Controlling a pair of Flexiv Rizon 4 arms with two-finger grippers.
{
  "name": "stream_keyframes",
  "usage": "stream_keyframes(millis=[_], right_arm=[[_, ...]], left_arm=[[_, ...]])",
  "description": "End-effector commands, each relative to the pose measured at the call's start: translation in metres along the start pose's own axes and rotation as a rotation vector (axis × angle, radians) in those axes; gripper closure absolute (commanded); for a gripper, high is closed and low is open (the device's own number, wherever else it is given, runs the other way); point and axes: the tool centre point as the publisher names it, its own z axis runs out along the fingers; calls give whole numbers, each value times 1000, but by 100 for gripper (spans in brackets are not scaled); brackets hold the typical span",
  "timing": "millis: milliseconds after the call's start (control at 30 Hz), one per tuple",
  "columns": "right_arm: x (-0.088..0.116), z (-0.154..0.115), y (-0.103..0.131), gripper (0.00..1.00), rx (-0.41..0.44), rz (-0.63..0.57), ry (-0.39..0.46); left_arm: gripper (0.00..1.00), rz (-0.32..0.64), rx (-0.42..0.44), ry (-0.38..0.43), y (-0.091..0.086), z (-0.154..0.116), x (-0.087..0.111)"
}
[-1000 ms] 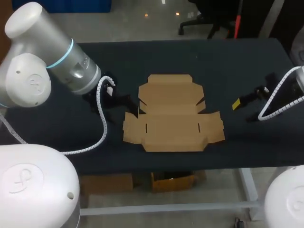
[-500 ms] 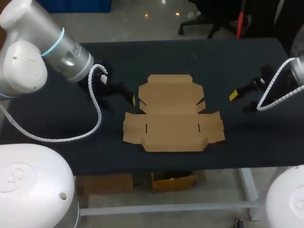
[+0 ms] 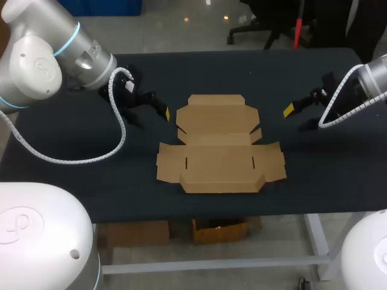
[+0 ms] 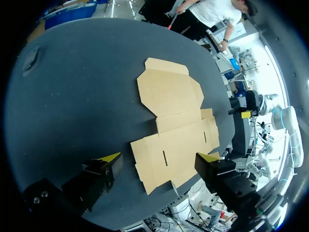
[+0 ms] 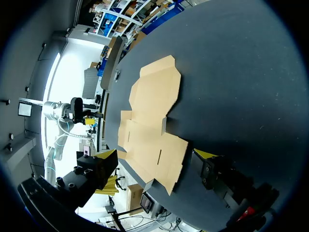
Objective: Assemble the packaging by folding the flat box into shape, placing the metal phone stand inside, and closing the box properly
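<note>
A flat, unfolded brown cardboard box [image 3: 221, 145] lies in the middle of the dark table [image 3: 320, 175]. My left gripper [image 3: 152, 116] hovers just left of the box's far flap, open and empty. My right gripper [image 3: 299, 118] hangs open to the right of that flap, apart from it. In the left wrist view the box [image 4: 174, 121] lies ahead of the open gripper [image 4: 158, 158], well below it. In the right wrist view the box [image 5: 152, 121] likewise lies ahead of the open gripper [image 5: 156, 154]. The metal phone stand shows at the table's far left in the left wrist view.
But for the phone stand, the dark table surface runs bare around the box on all sides, and its front edge [image 3: 242, 211] is close behind the box's near flap. Each arm's white coiled cable [image 3: 121, 133] hangs beside its wrist.
Both grippers have drawn back from the box's sides toward the far side of the table, staying open. The box has not moved.
</note>
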Motion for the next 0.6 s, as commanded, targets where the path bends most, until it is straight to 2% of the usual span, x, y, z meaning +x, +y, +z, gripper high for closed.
stream_keyframes(millis=[33,467,533,600], right_arm=[[-3,-1,5,0,48,0,19],[-3,2,9,0,50,-12,18],[-3,7,18,0,47,-22,37],[0,14,27,0,48,-21,19]], left_arm=[[0,1,-34,2,-6,1,-2],[0,1,-34,2,-6,1,-2],[0,14,-32,-6,-15,5,2],[0,26,-40,0,-22,9,4]])
